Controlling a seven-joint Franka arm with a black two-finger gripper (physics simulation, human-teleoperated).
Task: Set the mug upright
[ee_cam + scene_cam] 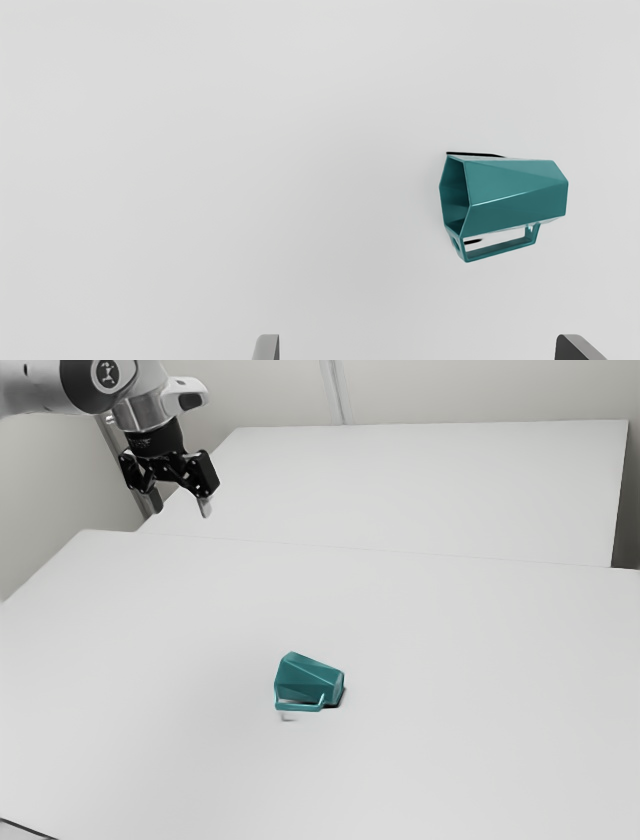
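Exterior view, and here's the gripper (181, 511) hanging high over the arm's side of the table (470, 660), its two fingers spread with bare air between them. The teal mug (308, 680) is on its side, down below the gripper and well apart from it, out toward the exterior view's right and nearer the camera. Its long axis runs roughly the way the arm reaches, wide end back toward the arm, narrow end pointing away, and the handle (300, 708) is on the camera's side.

Over to the wrist view: fingers wide apart, nothing pinched. The mug sits out beyond the tips, off the middle of the gap and over toward the dark-faced finger (571, 350). And here's the mouth (452, 200), open and sideways, so this mug is not upright. Now the relation that matters: the long axis lies nearly along the line from one finger to the other. Closing at this angle would, I judge, meet mouth and base rather than the flanks. A grip across the body would want the hand brought out over the mug, lowered, and turned about a quarter; then comes tipping it, mouth up.
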